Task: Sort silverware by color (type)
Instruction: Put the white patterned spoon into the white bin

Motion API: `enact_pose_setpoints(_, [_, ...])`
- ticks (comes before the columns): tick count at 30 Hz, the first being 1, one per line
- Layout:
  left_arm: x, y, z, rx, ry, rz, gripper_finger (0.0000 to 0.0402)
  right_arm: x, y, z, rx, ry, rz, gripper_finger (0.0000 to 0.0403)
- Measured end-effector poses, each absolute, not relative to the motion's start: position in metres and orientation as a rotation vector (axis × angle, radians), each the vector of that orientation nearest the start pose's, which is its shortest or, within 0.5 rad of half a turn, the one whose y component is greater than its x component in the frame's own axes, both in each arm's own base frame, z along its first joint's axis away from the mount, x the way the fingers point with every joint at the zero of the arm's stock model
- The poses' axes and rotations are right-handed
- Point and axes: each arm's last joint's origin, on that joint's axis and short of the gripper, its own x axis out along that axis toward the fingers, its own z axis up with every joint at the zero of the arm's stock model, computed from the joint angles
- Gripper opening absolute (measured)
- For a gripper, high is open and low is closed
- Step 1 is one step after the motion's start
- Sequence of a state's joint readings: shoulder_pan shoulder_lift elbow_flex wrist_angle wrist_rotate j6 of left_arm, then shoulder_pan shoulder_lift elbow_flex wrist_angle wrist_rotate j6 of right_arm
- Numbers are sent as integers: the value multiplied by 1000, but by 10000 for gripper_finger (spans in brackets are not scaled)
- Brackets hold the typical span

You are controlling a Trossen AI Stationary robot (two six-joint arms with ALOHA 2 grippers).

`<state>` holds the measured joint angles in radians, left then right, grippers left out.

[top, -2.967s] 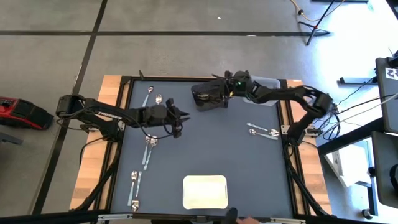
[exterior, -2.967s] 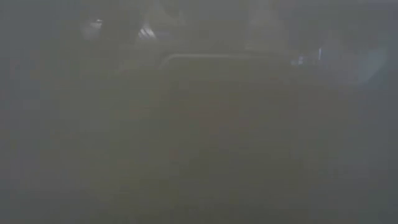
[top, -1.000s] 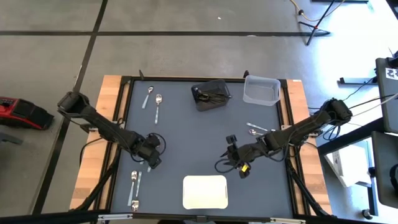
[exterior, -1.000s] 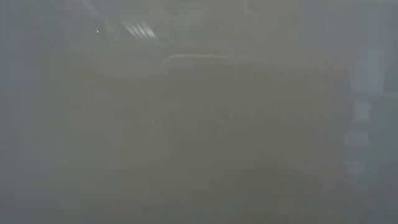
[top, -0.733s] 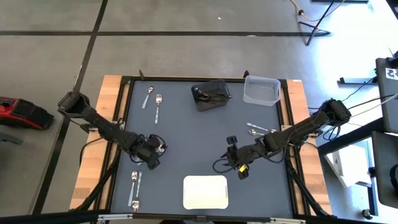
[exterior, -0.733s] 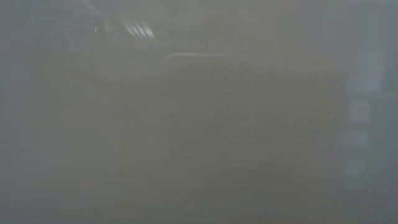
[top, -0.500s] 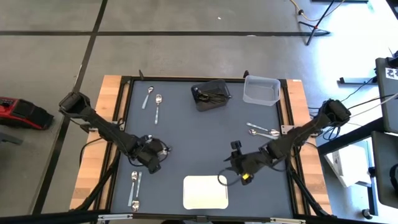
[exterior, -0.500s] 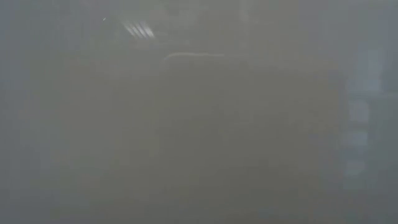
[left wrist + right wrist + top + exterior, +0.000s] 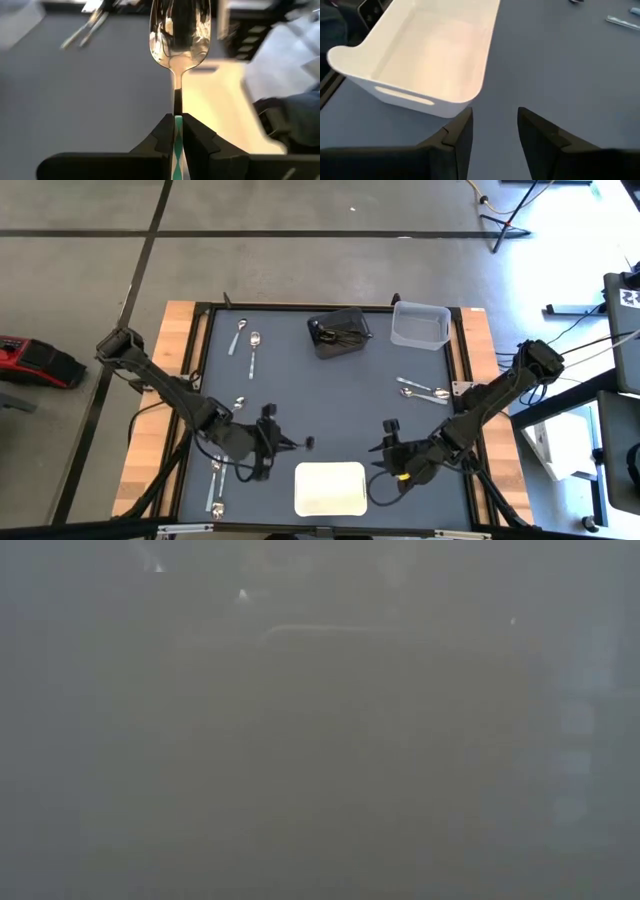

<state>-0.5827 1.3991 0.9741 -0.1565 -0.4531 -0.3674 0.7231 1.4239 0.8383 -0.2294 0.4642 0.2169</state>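
Left gripper (image 9: 175,131) well above the near-left part of the dark table mat (image 9: 330,395), just left of the white bin (image 9: 330,488), fingers (image 9: 197,140) clenched on the handle of a shiny silver spoon (image 9: 180,31) held bowl-forward, bowl in the air above the mat. Right gripper (image 9: 492,131) just right of the same white bin, well above the mat, jaws released with a plain gap between them and nothing held; white bin's inside bare as seen from the right wrist. Near the left gripper, on the left edge of the mat, one silver spoon (image 9: 238,402) and a pair of silver utensils (image 9: 216,483) toward the near corner. Two more silver spoons (image 9: 247,345) at the far-left corner, lying side by side. Another pair of silver pieces (image 9: 422,390) on the right side of the mat. Black bin (image 9: 338,333) at the far middle, dark utensils inside; clear bin (image 9: 420,325) just right of it. Low view fogged over, nothing readable there.
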Motion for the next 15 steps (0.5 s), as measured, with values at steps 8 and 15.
enact_pose_setpoints(8, [297,-178,236,-15,405,-178,25,221,176,211,-239,691,151,144])
enact_pose_setpoints(15, [337,-195,217,25,432,-191,25,221,176,212,-238,692,152,144])
